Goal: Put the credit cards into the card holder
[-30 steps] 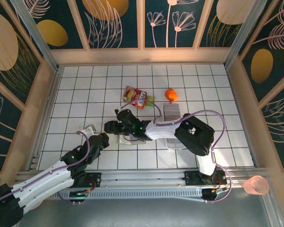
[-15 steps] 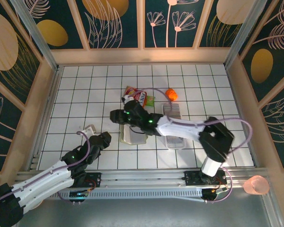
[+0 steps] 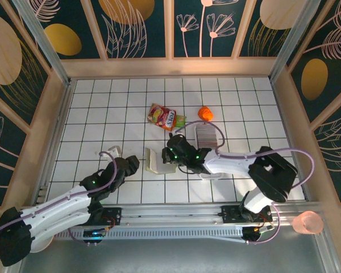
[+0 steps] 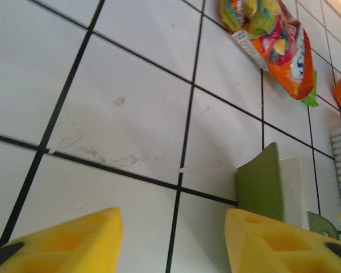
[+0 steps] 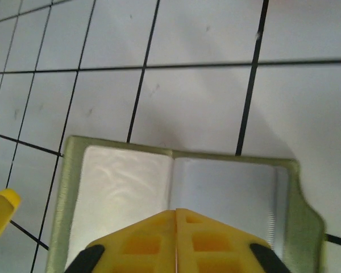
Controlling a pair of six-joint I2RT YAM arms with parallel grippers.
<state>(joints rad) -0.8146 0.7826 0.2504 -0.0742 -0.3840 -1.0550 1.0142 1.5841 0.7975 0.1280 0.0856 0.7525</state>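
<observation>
The olive-green card holder [image 3: 158, 162] lies open on the white tiles, its pale inside [image 5: 128, 173] facing up. My right gripper [image 3: 171, 153] hovers over the holder's right half, and its yellow fingers [image 5: 176, 212] are shut tight with nothing between them. My left gripper [image 3: 131, 164] sits just left of the holder, open; its two yellow fingertips [image 4: 173, 239] stand apart above bare tile, with the holder's green edge [image 4: 260, 183] beside the right one. The credit cards [image 3: 206, 134] stand packed on edge in a long tray, behind and to the right of the holder.
A colourful snack bag [image 3: 166, 116] and an orange object [image 3: 205, 112] lie behind the holder. A small white camera mount sits on my left gripper. The long clear tray [image 3: 211, 170] runs toward the near edge under my right arm. Wooden walls surround the tiled floor.
My right gripper pulled back to the right, from the holder's left side to over its right half, and shut. My left gripper opened and edged right toward the holder.
</observation>
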